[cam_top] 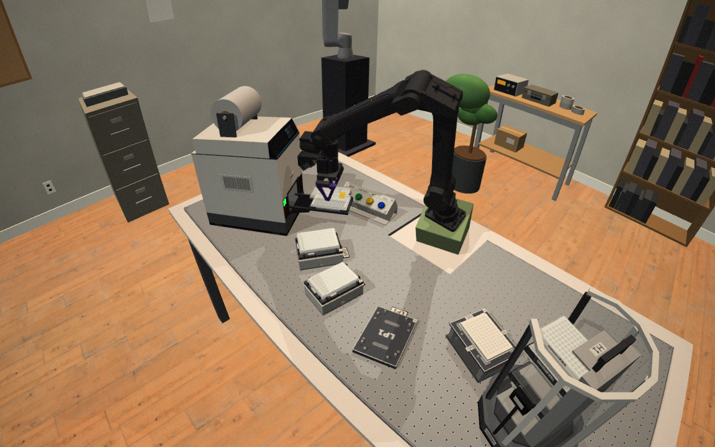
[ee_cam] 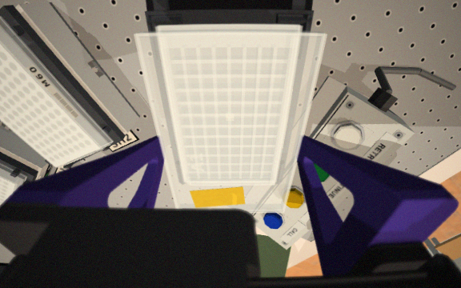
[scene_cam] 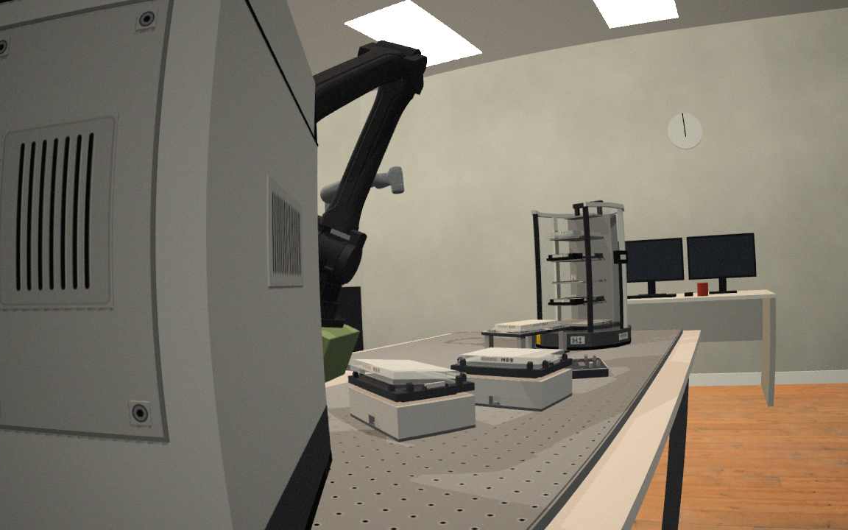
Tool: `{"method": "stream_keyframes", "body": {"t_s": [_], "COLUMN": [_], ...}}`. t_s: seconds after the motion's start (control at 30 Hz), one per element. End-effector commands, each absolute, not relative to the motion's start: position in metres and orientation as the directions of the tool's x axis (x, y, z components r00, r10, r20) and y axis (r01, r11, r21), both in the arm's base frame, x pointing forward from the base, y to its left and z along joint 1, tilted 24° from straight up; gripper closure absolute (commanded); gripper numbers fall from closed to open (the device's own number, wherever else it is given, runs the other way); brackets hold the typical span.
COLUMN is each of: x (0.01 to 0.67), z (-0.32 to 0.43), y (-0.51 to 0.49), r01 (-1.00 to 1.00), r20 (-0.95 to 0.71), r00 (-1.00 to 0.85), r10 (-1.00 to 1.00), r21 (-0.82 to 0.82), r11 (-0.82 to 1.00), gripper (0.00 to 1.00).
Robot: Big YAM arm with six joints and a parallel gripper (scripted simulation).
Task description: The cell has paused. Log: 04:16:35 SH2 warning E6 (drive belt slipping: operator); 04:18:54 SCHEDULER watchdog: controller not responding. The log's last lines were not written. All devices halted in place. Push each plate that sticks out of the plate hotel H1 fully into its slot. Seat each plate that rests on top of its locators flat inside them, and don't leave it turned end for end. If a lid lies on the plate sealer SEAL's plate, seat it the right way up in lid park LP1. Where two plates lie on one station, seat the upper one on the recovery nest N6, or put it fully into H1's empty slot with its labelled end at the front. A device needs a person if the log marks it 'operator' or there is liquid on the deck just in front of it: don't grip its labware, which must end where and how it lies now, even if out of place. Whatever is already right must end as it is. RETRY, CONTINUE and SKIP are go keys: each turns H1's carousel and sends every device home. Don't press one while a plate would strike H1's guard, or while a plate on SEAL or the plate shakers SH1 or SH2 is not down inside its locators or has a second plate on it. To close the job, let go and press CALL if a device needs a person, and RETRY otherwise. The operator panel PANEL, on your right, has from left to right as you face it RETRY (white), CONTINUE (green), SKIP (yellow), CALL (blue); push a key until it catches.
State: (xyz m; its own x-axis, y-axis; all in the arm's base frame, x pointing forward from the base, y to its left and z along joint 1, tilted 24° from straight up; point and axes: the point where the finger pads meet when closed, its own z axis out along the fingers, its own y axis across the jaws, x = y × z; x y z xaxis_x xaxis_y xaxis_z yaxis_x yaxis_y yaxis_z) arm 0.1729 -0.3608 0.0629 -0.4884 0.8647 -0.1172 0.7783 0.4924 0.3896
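Observation:
A clear lid (cam_top: 342, 195) (ee_cam: 254, 196) with a yellow tag is between the fingers of my gripper (cam_top: 328, 195) (ee_cam: 230, 143), which is shut on its long sides. The lid hangs a little above SEAL's white plate (ee_cam: 230, 100). LP1 (cam_top: 386, 344) bears nothing. The SH2 plate (cam_top: 318, 241) (scene_cam: 397, 371) (ee_cam: 22, 96) lies tilted on its locators. The SH1 plate (cam_top: 335, 279) (scene_cam: 512, 357) looks slightly tilted. A plate (cam_top: 485, 335) (scene_cam: 523, 325) lies on the nest beside hotel H1 (cam_top: 597, 349) (scene_cam: 588, 341). The hotel's slots are too small to judge.
The sealer SEAL (cam_top: 247, 192) (scene_cam: 190, 197) stands beside the lid. Panel PANEL (cam_top: 365, 206) is close to my right finger, with its white RETRY key (ee_cam: 347, 135), yellow SKIP key (ee_cam: 294, 198) and blue CALL key (cam_top: 381, 205) (ee_cam: 273, 221). A bent grey bar (ee_cam: 402, 70) rises by RETRY.

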Motion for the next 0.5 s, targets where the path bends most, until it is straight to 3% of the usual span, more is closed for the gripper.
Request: {"method": "stream_keyframes", "body": {"t_s": [0.0, 0.47], "x": [0.17, 0.172], "z": [0.091, 0.08], "y": [-0.384, -0.372], "r01": [0.774, 0.775], "r20": [-0.178, -0.145], "r00": [-0.482, -0.487], "r10": [0.858, 0.861], "r21": [0.372, 0.382], "r11": [0.512, 0.503], "gripper": [0.16, 0.16]}}
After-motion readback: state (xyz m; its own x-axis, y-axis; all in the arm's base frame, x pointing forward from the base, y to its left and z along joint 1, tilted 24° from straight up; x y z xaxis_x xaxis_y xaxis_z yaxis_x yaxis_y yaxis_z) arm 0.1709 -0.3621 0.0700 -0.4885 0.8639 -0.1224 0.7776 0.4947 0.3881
